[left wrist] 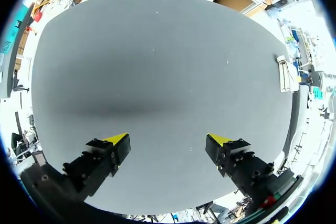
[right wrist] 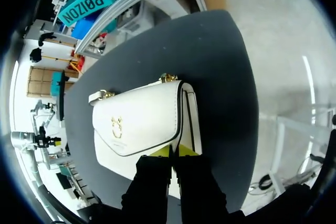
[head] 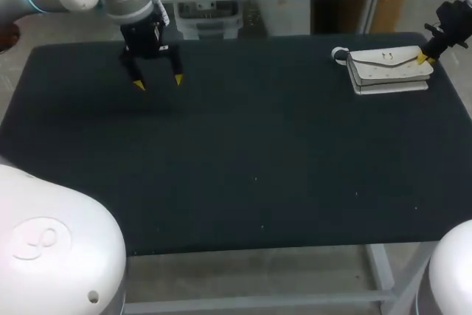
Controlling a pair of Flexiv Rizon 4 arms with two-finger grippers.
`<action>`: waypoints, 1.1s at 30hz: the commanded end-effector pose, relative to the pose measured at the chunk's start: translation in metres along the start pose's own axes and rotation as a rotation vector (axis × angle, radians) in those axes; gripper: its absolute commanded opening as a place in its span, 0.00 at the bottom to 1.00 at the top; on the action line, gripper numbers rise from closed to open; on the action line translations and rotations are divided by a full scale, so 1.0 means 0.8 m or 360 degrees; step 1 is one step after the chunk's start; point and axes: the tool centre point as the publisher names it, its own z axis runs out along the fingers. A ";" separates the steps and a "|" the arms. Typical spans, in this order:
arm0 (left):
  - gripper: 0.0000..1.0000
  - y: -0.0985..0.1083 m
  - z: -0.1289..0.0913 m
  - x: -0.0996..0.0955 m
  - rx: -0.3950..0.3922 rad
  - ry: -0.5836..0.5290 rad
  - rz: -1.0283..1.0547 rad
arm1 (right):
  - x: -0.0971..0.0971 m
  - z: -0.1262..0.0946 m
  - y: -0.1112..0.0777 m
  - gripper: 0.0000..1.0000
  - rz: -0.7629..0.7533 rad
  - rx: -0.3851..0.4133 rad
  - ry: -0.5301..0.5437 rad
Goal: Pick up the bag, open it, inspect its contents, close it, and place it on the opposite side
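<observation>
1. Right gripper (right wrist: pixel 173 151) sits closest to its wrist lens. Its yellow tips are pressed together with hardly a gap, right at the near edge of the bag (right wrist: pixel 142 124). I cannot tell whether any of the flap is caught between them.
2. Head view: bag (head: pixel 389 68) lies flat at the upper right of the frame, on the dark table (head: pixel 236 175), flap up. The right gripper (head: pixel 426 55) touches its right end.
3. Left gripper (head: pixel 158 81) hangs over bare table in the upper left, well apart from the bag. Its fingers are spread wide and hold nothing (same in its wrist view (left wrist: pixel 168 142)).
4. Handling, as a judgement:
   - The bag is small, white and smooth-skinned, probably light.
   - The body looks boxy and fairly stiff, while the flap should hinge easily.
   - The smooth finish may slide under the pads.
5. Where to hold, as a judgement:
   - The side gusset or body edge suits lifting.
   - The flap's pointed lower edge near the gold clasp (right wrist: pixel 116 128) suits opening.
   - One gripper would need to steady the body while the other lifts the flap.
6. Hard to make out:
   - The contents are wholly hidden under the shut flap.
   - The clasp's mechanism is unreadable.
   - The strap shows only as a loop (head: pixel 339 54) at the bag's left end.
   - The right arm is mostly cut off at the frame's right edge.
</observation>
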 end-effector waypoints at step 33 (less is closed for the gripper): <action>1.00 -0.004 0.003 0.007 -0.0009 -0.0010 0.0014 | -0.032 -0.018 0.005 1.00 0.0143 0.0101 -0.0111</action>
